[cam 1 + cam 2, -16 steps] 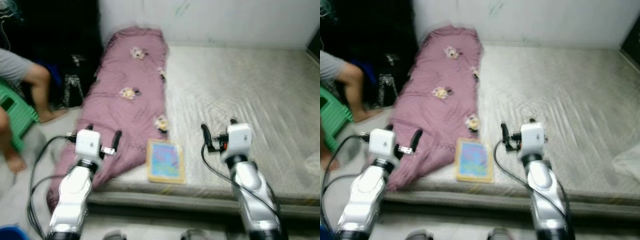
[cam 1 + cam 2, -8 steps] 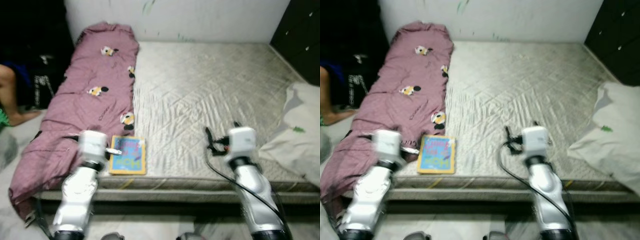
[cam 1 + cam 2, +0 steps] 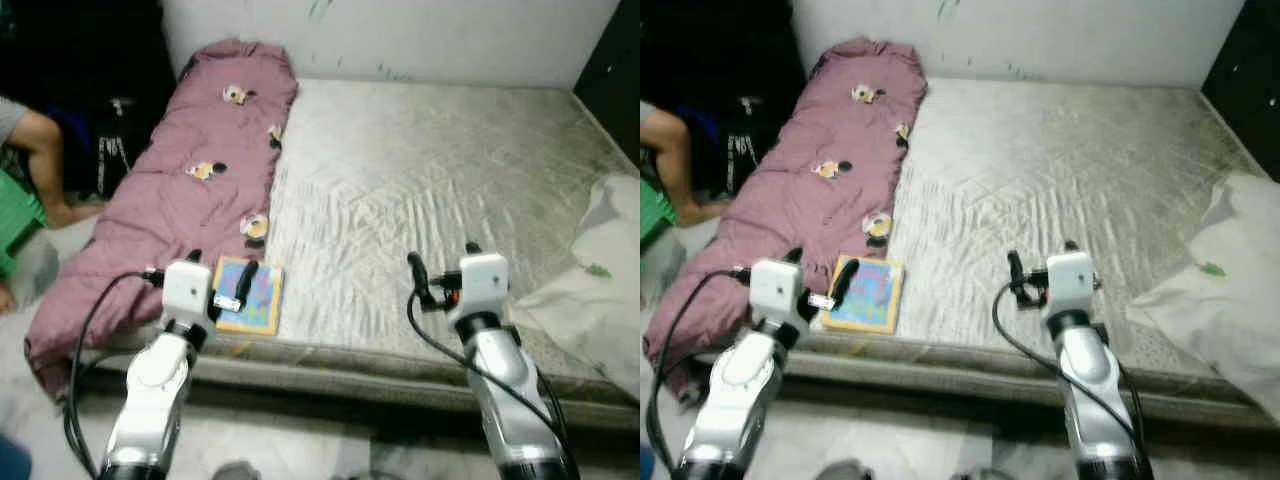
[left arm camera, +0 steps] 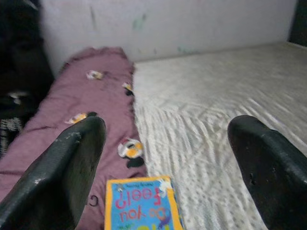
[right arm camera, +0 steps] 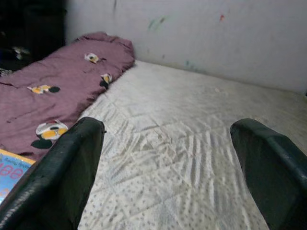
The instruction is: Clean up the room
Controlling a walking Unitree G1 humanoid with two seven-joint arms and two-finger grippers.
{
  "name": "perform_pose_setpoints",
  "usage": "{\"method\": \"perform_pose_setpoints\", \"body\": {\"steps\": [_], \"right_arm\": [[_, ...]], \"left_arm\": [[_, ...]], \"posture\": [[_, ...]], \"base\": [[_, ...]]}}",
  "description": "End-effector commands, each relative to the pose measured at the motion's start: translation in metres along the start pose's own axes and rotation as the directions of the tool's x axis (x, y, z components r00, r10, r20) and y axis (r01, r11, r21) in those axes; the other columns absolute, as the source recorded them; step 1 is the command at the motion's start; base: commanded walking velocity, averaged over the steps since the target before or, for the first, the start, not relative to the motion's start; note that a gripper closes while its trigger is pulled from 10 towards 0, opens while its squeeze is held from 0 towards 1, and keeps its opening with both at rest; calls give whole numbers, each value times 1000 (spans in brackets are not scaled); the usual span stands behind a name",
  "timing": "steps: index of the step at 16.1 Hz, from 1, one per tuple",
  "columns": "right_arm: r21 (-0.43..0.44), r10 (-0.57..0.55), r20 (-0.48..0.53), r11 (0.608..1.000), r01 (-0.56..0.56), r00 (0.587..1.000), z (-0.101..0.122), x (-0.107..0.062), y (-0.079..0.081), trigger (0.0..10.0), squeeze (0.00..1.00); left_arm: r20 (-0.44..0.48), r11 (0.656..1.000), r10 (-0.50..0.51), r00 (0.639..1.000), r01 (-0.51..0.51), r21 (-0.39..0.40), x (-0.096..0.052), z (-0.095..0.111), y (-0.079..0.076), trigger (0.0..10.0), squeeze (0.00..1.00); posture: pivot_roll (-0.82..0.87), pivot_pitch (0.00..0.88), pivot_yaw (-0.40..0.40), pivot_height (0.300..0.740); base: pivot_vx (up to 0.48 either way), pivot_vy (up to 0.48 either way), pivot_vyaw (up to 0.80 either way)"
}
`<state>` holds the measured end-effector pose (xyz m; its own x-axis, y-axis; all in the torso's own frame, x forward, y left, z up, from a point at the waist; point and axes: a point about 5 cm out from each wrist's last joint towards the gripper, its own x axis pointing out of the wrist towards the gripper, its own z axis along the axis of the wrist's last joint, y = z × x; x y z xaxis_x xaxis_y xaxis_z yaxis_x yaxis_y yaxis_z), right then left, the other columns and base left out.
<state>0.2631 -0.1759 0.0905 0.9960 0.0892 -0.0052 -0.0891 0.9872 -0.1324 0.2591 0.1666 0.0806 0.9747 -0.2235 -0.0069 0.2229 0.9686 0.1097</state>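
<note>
— Which step was in hand?
— Approach. The left pincer (image 4: 165, 158) hung spread wide and empty, the book (image 3: 248, 294) just beyond its fingertips on the bed (image 3: 440, 170), beside the pink blanket (image 3: 190, 200).
— And the right pincer (image 5: 168, 158)?
— Also spread, empty. The next move called for lowering the left onto the book.

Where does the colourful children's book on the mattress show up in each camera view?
Left eye view: book at the mattress's near edge, beside the left gripper.
Right eye view: same spot.
Left wrist view: bottom middle.
Right wrist view: a corner at the lower left.
Shared landmark: purple blanket.
</note>
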Motion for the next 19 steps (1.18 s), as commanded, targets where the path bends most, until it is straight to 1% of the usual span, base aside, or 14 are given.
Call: {"method": "perform_pose_setpoints", "body": {"steps": [1, 4, 8, 11, 14, 17, 19], "right_arm": [[-1, 6, 17, 1000, -6, 1000, 5, 3, 0, 10000, 0], [5, 5, 21, 1000, -5, 1000, 5, 3, 0, 10000, 0], [6, 4, 20, 1000, -4, 1000, 5, 4, 1, 10000, 0], [13, -6, 3, 1000, 6, 1000, 3, 5, -1, 10000, 0], [14, -9, 4, 1000, 9, 1000, 3, 5, -1, 10000, 0], [-24, -5, 14, 1000, 6, 1000, 7, 8, -3, 10000, 0], [-43, -12, 17, 999, 12, 1000, 10, 12, -7, 10000, 0]], "left_arm": [[14, 1000, 7, 1000, -7, -4, -1, 2, 2, 10000, 0], [7, 1000, 14, 1000, -14, -2, -1, 2, 3, 10000, 0], [-4, 999, 40, 999, -40, 18, -1, 0, 4, 10000, 0], [4, 999, 22, 1000, -22, 29, 0, 1, 3, 10000, 0], [5, 999, 19, 1000, -19, 27, 0, 1, 3, 10000, 0], [20, 999, 16, 1000, -17, 46, 3, 5, 6, 10000, 0], [36, 997, 36, 999, -38, 65, 7, 11, 14, 10000, 0]], "posture": [[-61, 7, -19, 740], [-61, 7, -19, 740], [-61, 7, -19, 740], [-58, 7, -20, 740], [-58, 9, -20, 740], [-52, 21, -29, 740], [-56, 31, -31, 740]], "base": [[285, 0, 0], [281, 0, 0], [0, 0, 0], [0, 0, 0], [0, -319, -592], [0, -407, 0], [0, -411, 0]]}}
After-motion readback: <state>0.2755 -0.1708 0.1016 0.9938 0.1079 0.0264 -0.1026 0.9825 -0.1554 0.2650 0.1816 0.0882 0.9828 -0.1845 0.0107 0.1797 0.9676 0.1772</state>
